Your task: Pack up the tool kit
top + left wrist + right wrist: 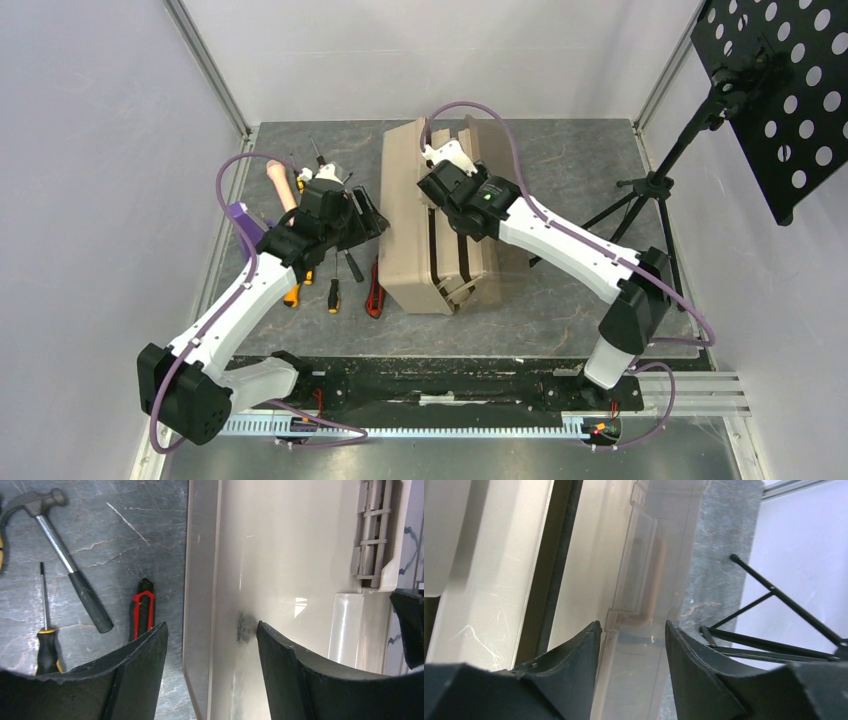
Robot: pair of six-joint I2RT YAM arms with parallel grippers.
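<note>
The toolbox (405, 250) lay in the middle of the table (560, 290), lengthwise from 12 to 6 o'clock. The loose tools lay on its 9 o'clock side: a hammer (62, 560), several screwdrivers (47, 640) and a knife (143, 610), all flat on the table and outside the box.

The left gripper (211, 630) stood with its jaws apart, straddling the box's 9 o'clock wall with a gap on each side and holding nothing. The right gripper (631, 627) was over the box toward 12 o'clock, its jaws set around a clear plastic tray (639, 570) with the pinkish handle (656, 575) showing through it. Whether they were pressing on the plastic I could not tell.

The box looked like stiff, smooth, thin-walled plastic, probably light while unfilled and apt to slide on the table when pushed. Its hinged trays would likely swing rather than lift, so a rim or the handle seemed the safer hold. The tools looked hard and sturdy. The hammer would be head-heavy and best taken near the head, the others at their rubbery grips.
</note>
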